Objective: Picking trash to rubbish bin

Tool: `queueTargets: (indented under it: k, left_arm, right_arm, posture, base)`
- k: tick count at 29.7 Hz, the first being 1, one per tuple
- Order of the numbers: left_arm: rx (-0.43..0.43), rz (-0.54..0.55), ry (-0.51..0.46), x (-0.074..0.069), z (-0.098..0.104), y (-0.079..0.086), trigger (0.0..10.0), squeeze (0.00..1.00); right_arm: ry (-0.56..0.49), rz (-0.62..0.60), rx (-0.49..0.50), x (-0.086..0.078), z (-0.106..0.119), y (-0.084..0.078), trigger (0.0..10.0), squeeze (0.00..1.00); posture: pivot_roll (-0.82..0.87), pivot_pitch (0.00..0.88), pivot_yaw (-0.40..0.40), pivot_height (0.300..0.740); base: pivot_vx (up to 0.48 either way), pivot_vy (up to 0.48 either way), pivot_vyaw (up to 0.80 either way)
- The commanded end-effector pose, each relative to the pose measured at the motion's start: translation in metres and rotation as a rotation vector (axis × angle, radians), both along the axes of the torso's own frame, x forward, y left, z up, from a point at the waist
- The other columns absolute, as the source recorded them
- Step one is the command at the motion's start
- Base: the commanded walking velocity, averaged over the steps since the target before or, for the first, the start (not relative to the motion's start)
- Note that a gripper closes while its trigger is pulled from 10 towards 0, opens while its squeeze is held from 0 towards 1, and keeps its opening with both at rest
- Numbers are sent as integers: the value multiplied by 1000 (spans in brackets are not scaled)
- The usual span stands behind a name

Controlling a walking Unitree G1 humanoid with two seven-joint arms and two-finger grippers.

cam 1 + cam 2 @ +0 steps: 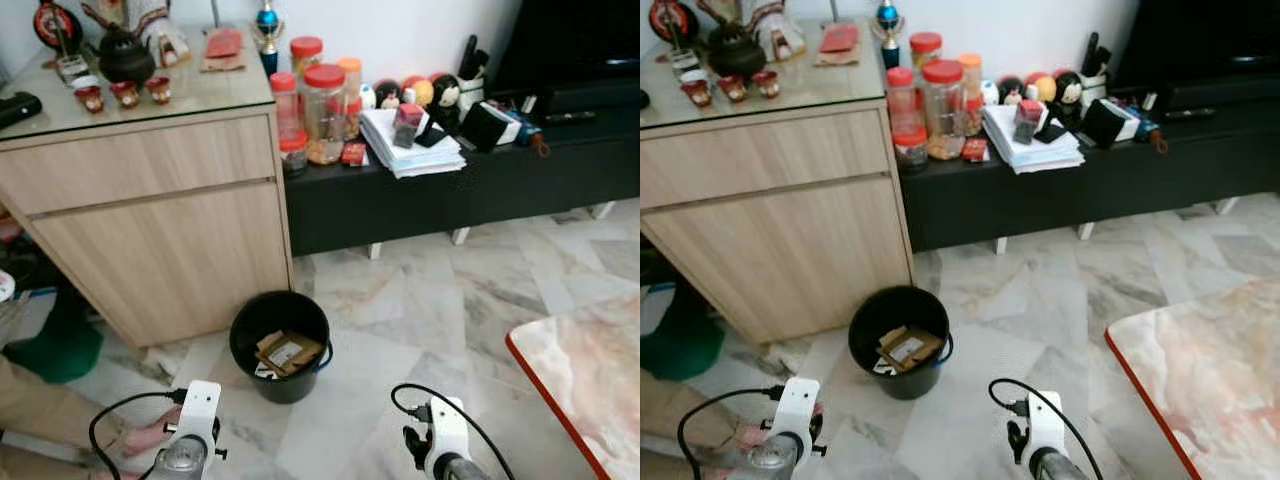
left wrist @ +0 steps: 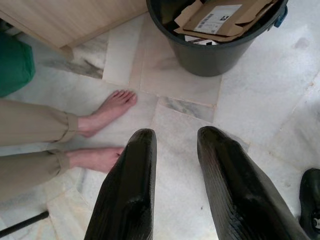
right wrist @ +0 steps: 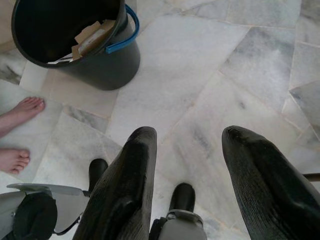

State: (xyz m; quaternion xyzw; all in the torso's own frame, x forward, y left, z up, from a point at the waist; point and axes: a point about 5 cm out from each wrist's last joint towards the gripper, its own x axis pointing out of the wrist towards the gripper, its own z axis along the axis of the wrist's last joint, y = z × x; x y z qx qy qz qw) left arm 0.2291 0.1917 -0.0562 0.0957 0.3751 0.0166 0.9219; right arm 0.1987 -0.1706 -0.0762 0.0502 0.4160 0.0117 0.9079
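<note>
A black rubbish bin (image 1: 290,385) with a blue handle stands on the marble floor in front of the wooden cabinet. Folded cardboard trash (image 1: 288,352) with a white label lies inside it. Both arms are held low in front of me, on my side of the bin. My left gripper (image 2: 176,137) is open over bare floor, with the bin (image 2: 215,55) ahead of it and nothing between its fingers. My right gripper (image 3: 190,135) is open too and holds nothing, and the bin (image 3: 100,70) lies off to its far side.
A person's bare feet (image 2: 107,112) and beige trouser legs are on the floor at my left, close to the left arm. A black low bench (image 1: 450,195) carries jars and papers. A red-edged marble table (image 1: 590,370) stands at the right.
</note>
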Motion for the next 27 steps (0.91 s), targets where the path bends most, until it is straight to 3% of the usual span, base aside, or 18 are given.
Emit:
queueTargets:
  k: [1, 5, 21, 27]
  left_arm:
    - [2, 5, 11, -2, -1, 2, 10000, 0]
    - [2, 4, 12, -2, -1, 2, 10000, 0]
    - [-4, 8, 4, -1, 0, 1, 10000, 0]
    - [7, 3, 8, 0, 0, 1, 10000, 0]
  right_arm:
    - [7, -3, 1, -2, -1, 1, 10000, 0]
    - [6, -2, 2, -1, -1, 0, 10000, 0]
    - [8, 2, 0, -2, -1, 0, 10000, 0]
    - [9, 3, -1, -2, -1, 0, 10000, 0]
  posture:
    - [38, 40, 8, 740]
    - [39, 39, 5, 740]
    - [38, 42, 2, 740]
    - [37, 43, 0, 740]
  base:
    - [0, 0, 0]
    - [0, 0, 0]
    - [-251, 0, 0]
    - [0, 0, 0]
